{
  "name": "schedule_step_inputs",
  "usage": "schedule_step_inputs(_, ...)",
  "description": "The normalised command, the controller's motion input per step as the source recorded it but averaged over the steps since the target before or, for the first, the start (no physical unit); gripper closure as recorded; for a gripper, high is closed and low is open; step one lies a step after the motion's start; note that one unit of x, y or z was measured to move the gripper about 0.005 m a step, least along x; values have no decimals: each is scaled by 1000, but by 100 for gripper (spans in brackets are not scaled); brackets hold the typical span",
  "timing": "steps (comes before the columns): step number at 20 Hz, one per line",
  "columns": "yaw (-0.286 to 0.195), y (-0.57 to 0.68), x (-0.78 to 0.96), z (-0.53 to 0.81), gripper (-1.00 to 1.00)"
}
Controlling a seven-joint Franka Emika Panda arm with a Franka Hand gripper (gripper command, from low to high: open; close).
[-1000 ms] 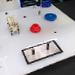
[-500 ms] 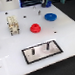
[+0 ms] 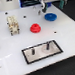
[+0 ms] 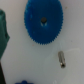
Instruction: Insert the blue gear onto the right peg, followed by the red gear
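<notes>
My work surface is a white table. At upper right of the exterior frame the blue gear lies flat on it; the red gear sits at centre. A beige block stands at upper left, and the black-framed grey plate lies at lower centre.

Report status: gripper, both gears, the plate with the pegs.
Gripper above the blue gear, jaws wide open. Blue gear flat on the table, not gripped. Red gear apart, untouched. Right peg bare; nothing blocking it.
</notes>
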Motion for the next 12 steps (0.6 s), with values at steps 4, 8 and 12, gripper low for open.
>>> schedule_step_inputs(4,0,130,-258,-508,-100)
schedule_step_inputs(8,0,243,-264,-467,-100)
schedule_step_inputs(12,0,249,-272,-408,-100)
